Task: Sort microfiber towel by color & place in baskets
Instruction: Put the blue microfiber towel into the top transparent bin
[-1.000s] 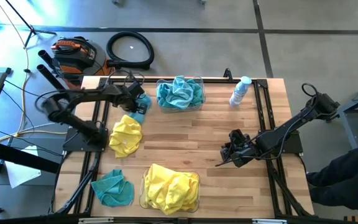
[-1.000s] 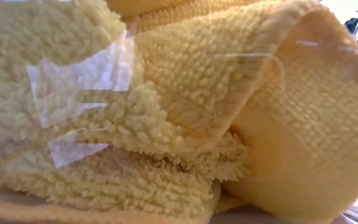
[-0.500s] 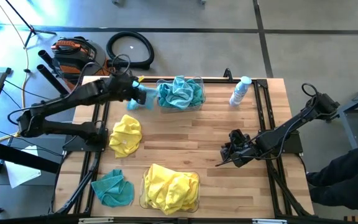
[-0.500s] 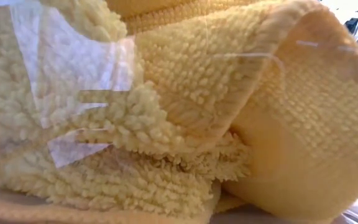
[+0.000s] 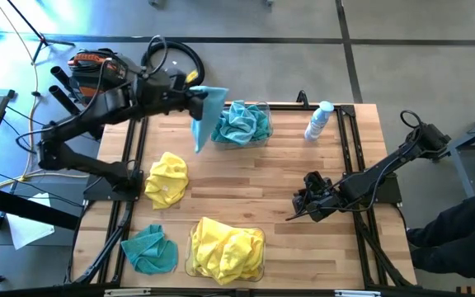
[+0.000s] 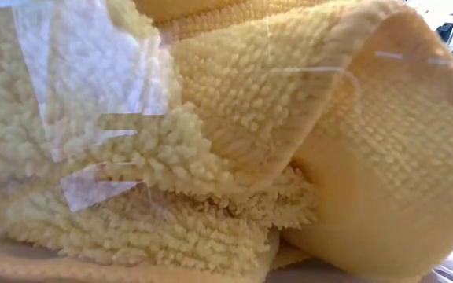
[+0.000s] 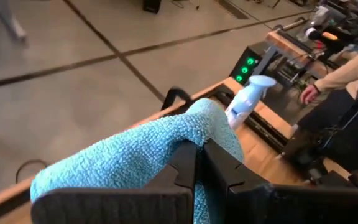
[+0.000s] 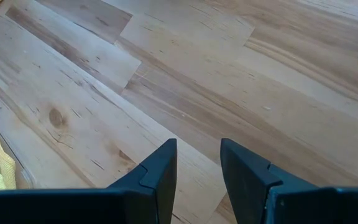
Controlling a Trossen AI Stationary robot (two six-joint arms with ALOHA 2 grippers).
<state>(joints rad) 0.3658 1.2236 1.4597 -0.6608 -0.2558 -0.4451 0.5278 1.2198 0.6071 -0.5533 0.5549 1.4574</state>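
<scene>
the left gripper point(image 5: 195, 92) is lifted above the far left part of the table point(image 5: 303, 177), clenched on a teal towel point(image 5: 204, 111) that hangs down from it in a long fold, just left of the far basket point(image 5: 264, 107). in the left wrist view the gripper point(image 7: 199, 148) has its two dark fingers pressed together with the teal towel point(image 7: 129, 155) pinched between them and draped over them. the far basket already holds a bundle of teal towels point(image 5: 241, 122).

the right gripper point(image 5: 307, 198) sits low over the right part of the table, well apart from every towel, its fingers parted with nothing between them; in the right wrist view its fingers point(image 8: 160, 169) frame bare wood.

a loose yellow towel point(image 5: 166, 178) lies crumpled on the left side of the table, and a second teal towel point(image 5: 150, 250) lies at the near left corner. the near basket point(image 5: 190, 262) is heaped with yellow towels point(image 5: 226, 248), which fill the low view point(image 6: 226, 141) pressed against the clear wall.

a white spray bottle point(image 5: 318, 120) stands at the far right of the table, also seen past the towel in the left wrist view point(image 7: 247, 99). a person's hand point(image 7: 307, 94) shows beyond the table's right edge.
</scene>
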